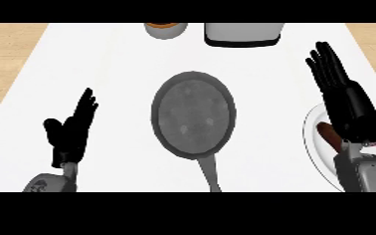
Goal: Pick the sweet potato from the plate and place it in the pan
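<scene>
Longish reddish-brown sweet potato (328, 134), lying on white plate (314, 147) at far right, half hidden under right hand (348, 104), fingers straight and not curled round anything. Left hand (72, 132) open too, lower left. Pan (193, 114) mid-counter.

A white counter (110, 59) fills the view, with a strip of light wood (18, 45) showing along its left and right sides. A dark grey frying pan (194, 114) lies near the middle, its handle pointing toward the lower edge. A white plate (313, 144) sits at the right edge, partly hidden. At the far edge stand a small orange-rimmed container (165, 29) and, just beside it, a pale box-shaped appliance (243, 34) with a dark base.
</scene>
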Motion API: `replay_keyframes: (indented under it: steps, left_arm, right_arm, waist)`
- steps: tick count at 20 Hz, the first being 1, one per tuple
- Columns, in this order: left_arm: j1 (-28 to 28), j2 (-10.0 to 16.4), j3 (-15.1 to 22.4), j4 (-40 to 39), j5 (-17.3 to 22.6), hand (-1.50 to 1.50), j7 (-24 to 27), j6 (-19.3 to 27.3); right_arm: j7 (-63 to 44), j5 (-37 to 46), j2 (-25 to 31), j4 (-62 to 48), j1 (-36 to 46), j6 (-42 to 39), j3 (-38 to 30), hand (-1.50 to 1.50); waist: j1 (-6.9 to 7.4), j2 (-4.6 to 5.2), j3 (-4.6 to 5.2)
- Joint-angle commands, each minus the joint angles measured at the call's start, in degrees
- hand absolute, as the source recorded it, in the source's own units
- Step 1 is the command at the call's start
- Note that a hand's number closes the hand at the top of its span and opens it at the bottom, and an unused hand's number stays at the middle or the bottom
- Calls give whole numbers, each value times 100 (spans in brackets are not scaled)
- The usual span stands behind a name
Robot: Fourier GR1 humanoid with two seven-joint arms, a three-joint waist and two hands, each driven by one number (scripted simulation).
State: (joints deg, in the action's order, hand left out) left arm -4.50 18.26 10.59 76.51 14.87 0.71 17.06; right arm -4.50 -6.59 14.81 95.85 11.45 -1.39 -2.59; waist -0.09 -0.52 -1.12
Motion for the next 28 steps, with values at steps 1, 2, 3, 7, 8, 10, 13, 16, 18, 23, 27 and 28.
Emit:
replay_keyframes:
  steps: [1,2,3,7,8,10,13,16,18,23,27,28]
  left_arm:
    - [143,78,22,173,-322,0,-4,40]
    - [124,111,247,295,-552,0,-131,149]
    - [223,394,260,335,-670,0,-24,34]
    - [235,711,285,406,-744,0,-167,-117]
    - [322,840,266,474,-762,0,-226,-165]
    - [591,839,302,633,-810,0,-176,-110]
    - [598,755,342,617,-886,0,-105,-120]
    - [741,972,249,926,-782,0,-347,-221]
    - [695,915,404,1193,-928,0,-579,-139]
    - [675,911,241,1209,-907,0,-624,-202]
    - [434,781,310,1129,-1022,0,-824,-203]
    - [355,792,353,1340,-1093,0,-958,-184]
  right_arm:
    - [423,35,146,-182,-104,-310,-133,-150]
    - [653,19,387,-317,-71,-581,-206,-150]
    - [1001,160,587,-385,-197,-763,-197,-150]
    - [1082,2270,2333,-172,-165,-695,-7,-150]
    - [871,1982,1756,-515,-461,382,-858,-150]
    - [1195,1398,1371,-491,-1095,654,-1452,-150]
    - [1359,1658,1849,-357,-1880,311,-1598,-150]
    - [1672,2492,2564,-358,-2291,175,-1527,-150]
    - [1537,2789,2813,-306,-2285,106,-1488,-150]
    - [839,2986,3356,474,-2485,-815,-1257,-150]
    - [-331,3171,3393,1118,-2019,-1541,-526,-150]
    - [-249,3309,3399,782,-1744,-1607,-300,-150]
  waist:
    - [21,50,110]
    - [26,50,107]
    - [39,51,103]
    - [-78,11,215]
    - [-215,23,111]
    - [-218,-2,97]
    - [-171,21,114]
    - [-110,15,113]
    - [-47,29,110]
    - [-43,37,120]
    - [18,57,123]
    - [85,67,116]
